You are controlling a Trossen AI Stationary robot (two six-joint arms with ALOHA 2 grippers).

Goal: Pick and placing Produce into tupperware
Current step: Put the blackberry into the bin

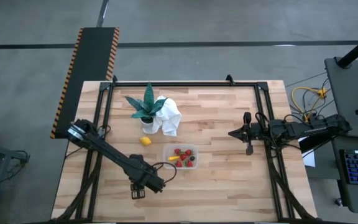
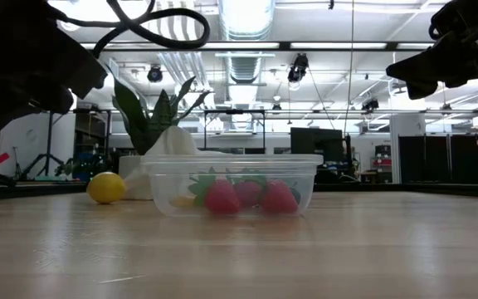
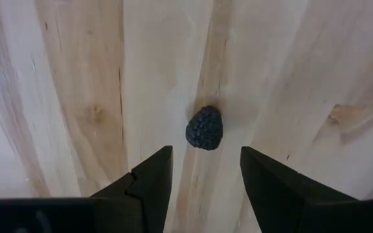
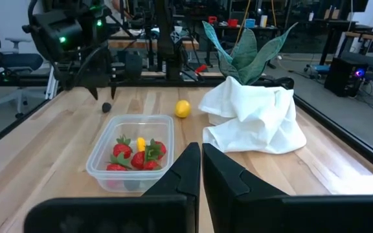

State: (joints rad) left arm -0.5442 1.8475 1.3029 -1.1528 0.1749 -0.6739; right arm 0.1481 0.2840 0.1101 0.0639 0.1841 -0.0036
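We see the left gripper (image 3: 203, 171) partly open above 1 dark berry (image 3: 204, 128) lying just ahead between its fingers; the right gripper (image 4: 201, 169) waits, closed, empty.

We are noting red strawberries (image 4: 129, 154), a yellow lemon (image 4: 182, 108), a white cloth (image 4: 254, 120) (plant (image 4: 241, 52) green).

Grey concrete floor (image 1: 229, 25); ceiling lights (image 2: 247, 12) over cluttered workshop benches (image 4: 342, 39).

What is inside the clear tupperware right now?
The tupperware holds several red strawberries with green tops and a yellow-orange piece. Anything beneath them is covered. The lemon and a dark berry lie outside on the table.
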